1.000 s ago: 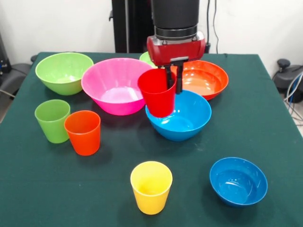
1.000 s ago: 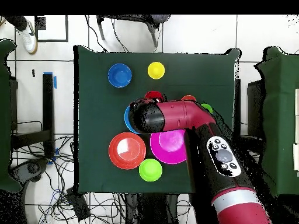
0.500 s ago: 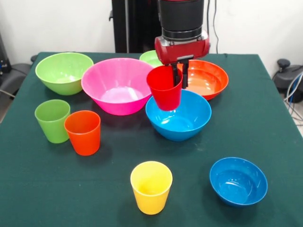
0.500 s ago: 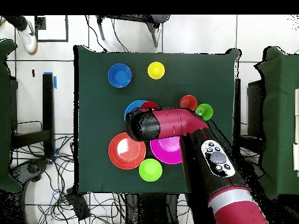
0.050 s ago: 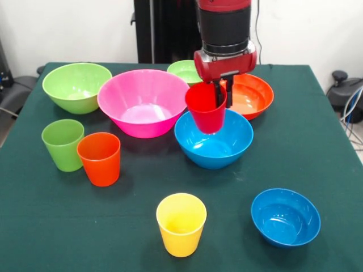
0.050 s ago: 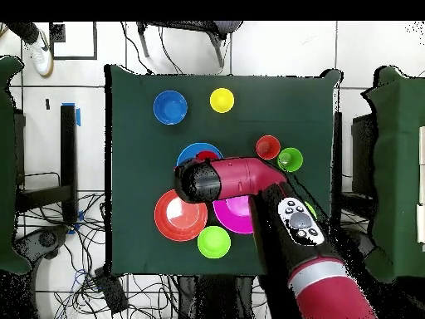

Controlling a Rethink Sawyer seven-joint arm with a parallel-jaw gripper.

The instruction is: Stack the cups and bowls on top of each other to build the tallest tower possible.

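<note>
My gripper (image 5: 223, 97) is shut on the rim of the red cup (image 5: 206, 109), which hangs upright, mouth up. The cup is over the far part of the big blue bowl (image 5: 214, 146), its base down near the bowl's hollow. Whether they touch I cannot tell. In the overhead view the arm (image 6: 249, 179) covers part of the cup and part of the big blue bowl (image 6: 195, 152). The other cups and bowls stand singly, and no tower shows.
Behind are the big pink bowl (image 5: 139, 105), big light green bowl (image 5: 76, 85), small light green bowl (image 5: 182, 69) and orange bowl (image 5: 252, 93). The green cup (image 5: 62, 144) and orange cup (image 5: 99, 160) stand left. The yellow cup (image 5: 181, 224) and small blue bowl (image 5: 285, 217) are in front.
The gripper has carried the red cup to the right in the front view, from the big blue bowl's left rim to over its far part.
</note>
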